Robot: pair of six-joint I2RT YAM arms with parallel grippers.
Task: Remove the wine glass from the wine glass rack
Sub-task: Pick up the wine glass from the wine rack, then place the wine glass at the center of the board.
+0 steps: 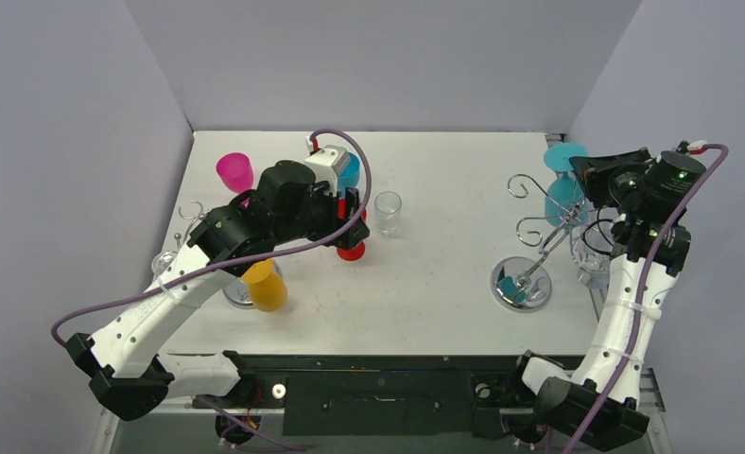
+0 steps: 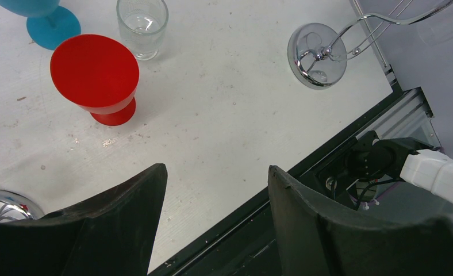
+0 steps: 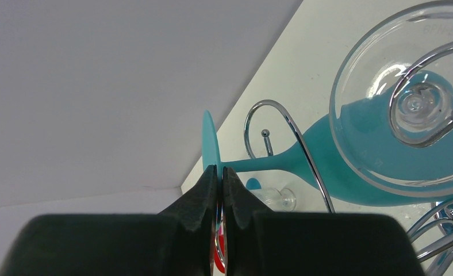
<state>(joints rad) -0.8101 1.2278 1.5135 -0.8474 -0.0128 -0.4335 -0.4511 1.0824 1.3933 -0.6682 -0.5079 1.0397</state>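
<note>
Left pincer (image 2: 215, 172) hangs released near an empty clear glass tumbler (image 2: 142, 26); right pincer (image 3: 219, 169) is clenched at the foot of the teal plastic wine glass (image 3: 253, 164).

blue glass (image 2: 50, 26) cropped, left rack (image 1: 233, 293) half hidden

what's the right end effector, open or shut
Shut: right end effector fingers press together with no gap. The teal wine glass foot reaches their tips; whether pinched, cannot tell.

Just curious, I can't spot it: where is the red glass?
The red glass stands left of centre in the overhead view, just beside the clear tumbler.
</note>
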